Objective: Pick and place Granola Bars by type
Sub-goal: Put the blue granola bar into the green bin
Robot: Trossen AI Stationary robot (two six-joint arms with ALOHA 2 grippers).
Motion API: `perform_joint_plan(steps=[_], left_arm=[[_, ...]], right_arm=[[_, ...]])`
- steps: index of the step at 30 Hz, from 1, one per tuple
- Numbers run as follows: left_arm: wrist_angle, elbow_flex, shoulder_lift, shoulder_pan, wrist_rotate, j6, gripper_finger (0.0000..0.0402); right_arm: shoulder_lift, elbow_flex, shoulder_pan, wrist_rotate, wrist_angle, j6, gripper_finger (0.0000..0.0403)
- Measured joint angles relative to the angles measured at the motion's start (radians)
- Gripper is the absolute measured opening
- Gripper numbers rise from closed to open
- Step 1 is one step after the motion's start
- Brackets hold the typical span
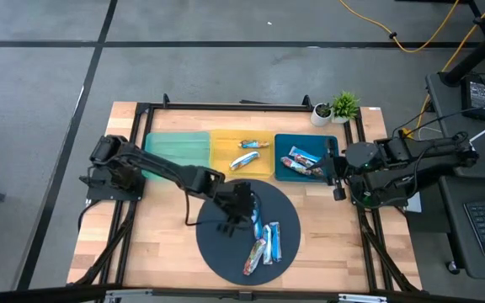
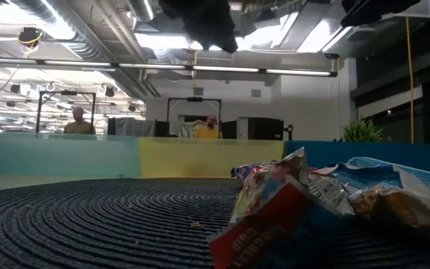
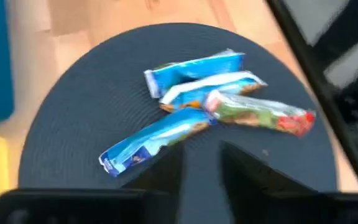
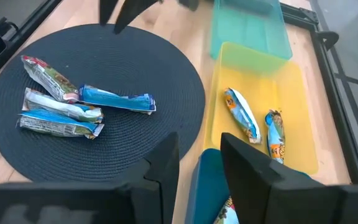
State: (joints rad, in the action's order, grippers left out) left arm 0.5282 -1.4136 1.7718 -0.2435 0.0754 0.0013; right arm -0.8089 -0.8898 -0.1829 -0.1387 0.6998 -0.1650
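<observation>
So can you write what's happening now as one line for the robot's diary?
left tool: open, over mat | right tool: open, empty, by blue tray | mat: four bars | yellow tray: two bars | teal tray: empty

Glossy foil granola bars (image 4: 61, 106), matt woven mat (image 4: 166, 81), wood table (image 1: 141, 244), translucent plastic trays (image 4: 253, 68)

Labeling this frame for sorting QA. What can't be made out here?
- Teal tray: its floor near the left arm is covered by that arm in the high view.
- Bars in the blue tray: types unclear; too small in the high view, cut off by the bottom edge in the right wrist view.
- Left end effector: only its dark underside shows in the low view.
- Wrapper print on the mat's bars: blurred in the left wrist view.
</observation>
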Motion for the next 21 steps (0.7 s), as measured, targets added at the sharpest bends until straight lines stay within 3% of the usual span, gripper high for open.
perform_joint_plan(steps=[5, 12, 17, 21], left_arm=[[0.047, -0.058, 0.000, 0.030, 0.026, 0.177, 0.0112], [0.071, -0.057, 0.021, 0.050, 0.006, 0.553, 0.0182], [0.059, -0.056, 0.106, 0.071, -0.004, 0.755, 0.0228], [0.042, -0.056, 0.179, 0.081, -0.011, 0.832, 0.0241]], right_arm=[[0.000, 0.000, 0.000, -0.003, 0.000, 0.007, 0.0121], [0.000, 0.000, 0.000, -0.052, -0.018, 0.083, 0.0121], [-0.001, 0.000, 0.001, -0.072, -0.022, 0.105, 0.0121], [-0.001, 0.000, 0.001, -0.105, -0.021, 0.112, 0.0121]])
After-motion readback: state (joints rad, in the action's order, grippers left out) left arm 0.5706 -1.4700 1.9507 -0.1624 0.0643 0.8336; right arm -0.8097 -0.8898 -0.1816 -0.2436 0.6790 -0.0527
